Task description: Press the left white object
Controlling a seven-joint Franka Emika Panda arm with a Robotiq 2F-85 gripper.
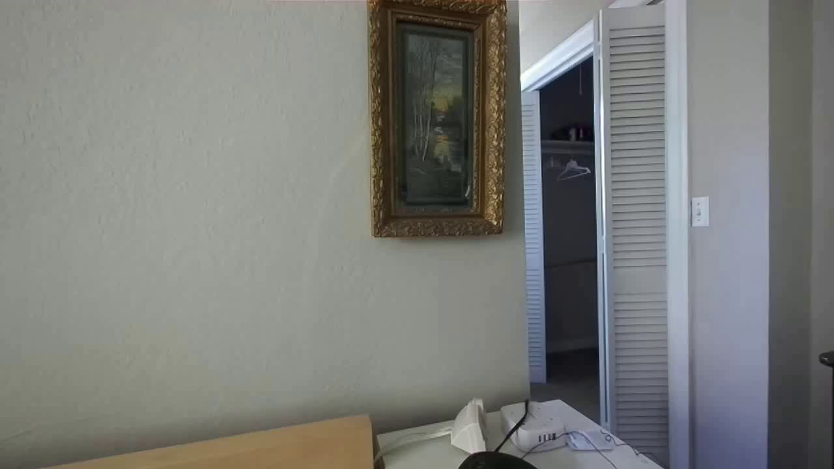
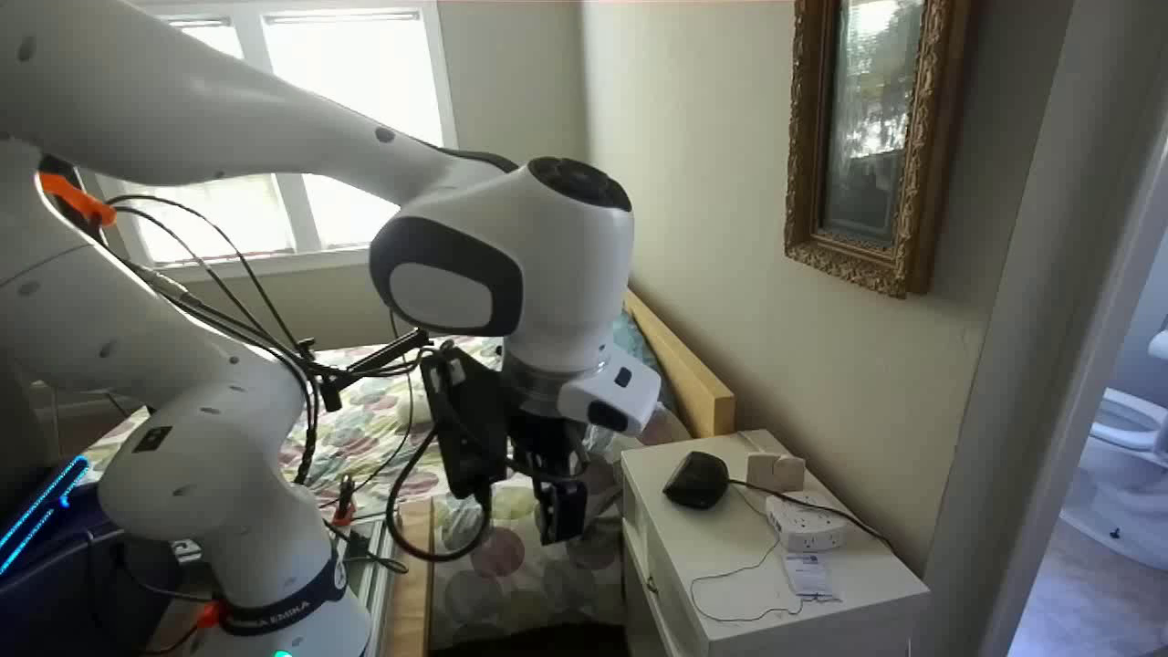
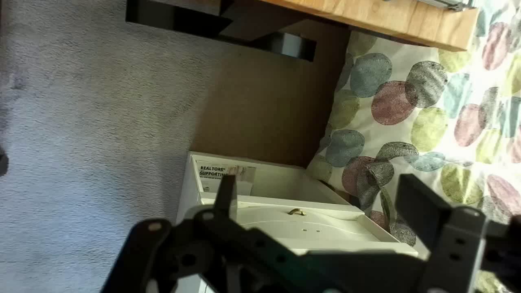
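Since the task asks for a press and not a lift, I log the target first: the left white object (image 1: 470, 426) stands on the worktop (image 2: 721, 534), left of the outlet block (image 1: 539, 422) in an exterior view and just beside it; whether they touch I cannot tell. Its top is pointed and uneven, its sides look like flat folds. A dark device (image 2: 696, 480) sits near it.

Gripper (image 3: 317, 193): jaws wide apart, nothing held. It hangs off to the side of the worktop, against patterned bedding (image 3: 431, 126), well apart from the target, which the wrist view does not show.

Handling, my estimate: light. Material uncertain; could be tissue or folded paper, could be a thin shell. If soft, it should give and crumple under little force, peak first. If stiff, it more likely tips or skids on the smooth-looking surface.

Contact plan: bring the jaws together for one blunt tip, come straight down, keep the push centred over the base, stop at first resistance. Should steadying be needed, I would pinch low across the broad body, never the peak. Watch clearance to the dark device.
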